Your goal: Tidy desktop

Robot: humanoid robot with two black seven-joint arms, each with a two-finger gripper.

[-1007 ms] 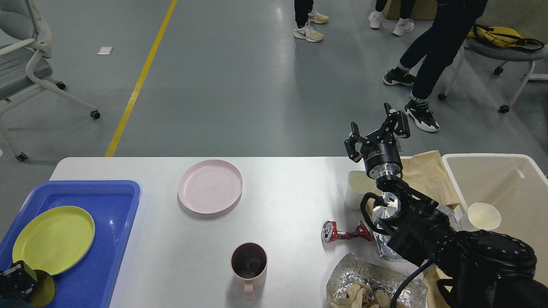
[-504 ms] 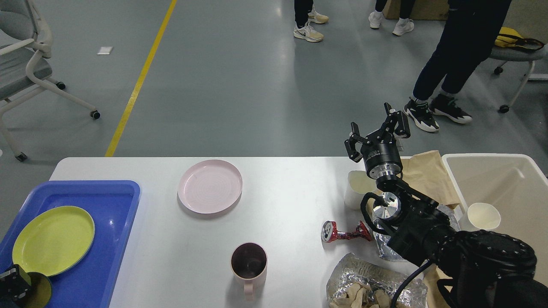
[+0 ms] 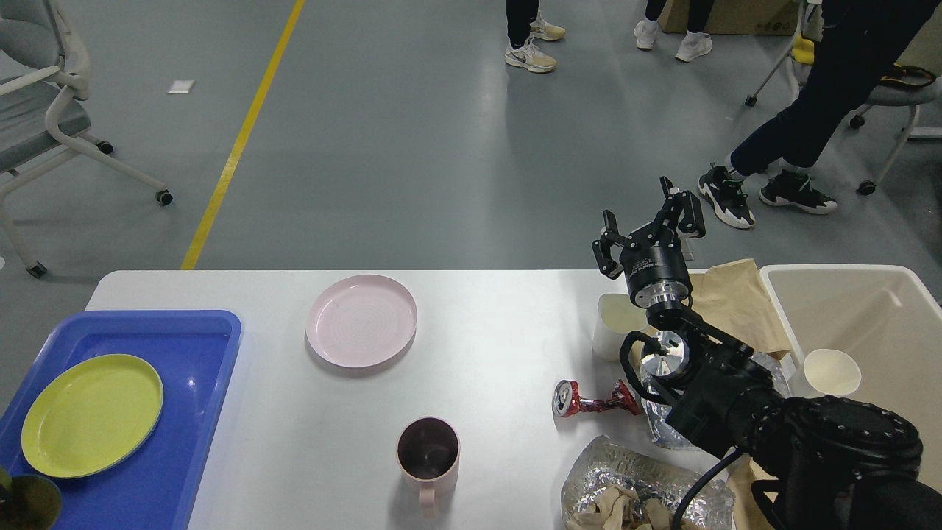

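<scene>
The white desktop (image 3: 500,338) carries a pink plate (image 3: 361,320), a pink mug (image 3: 428,453), a crushed red can (image 3: 585,401), a white paper cup (image 3: 614,324), crumpled foil (image 3: 625,478) and brown paper (image 3: 736,294). At the left, a blue tray (image 3: 199,383) holds a yellow plate (image 3: 92,412), and my left gripper holds an olive cup (image 3: 33,504) over the tray, the cup cut off by the bottom edge. My right gripper (image 3: 647,221) is open and empty, raised over the desktop's far edge above the paper cup. No part of my left gripper shows.
A beige bin (image 3: 883,294) stands at the right with a white cup (image 3: 831,372) inside. People stand on the floor beyond the table, and wheeled chairs (image 3: 44,110) are at far left and far right.
My left gripper has drawn back out of the bottom left corner, carrying the olive cup along with it. The right arm has not moved. A person behind the table has stepped right.
</scene>
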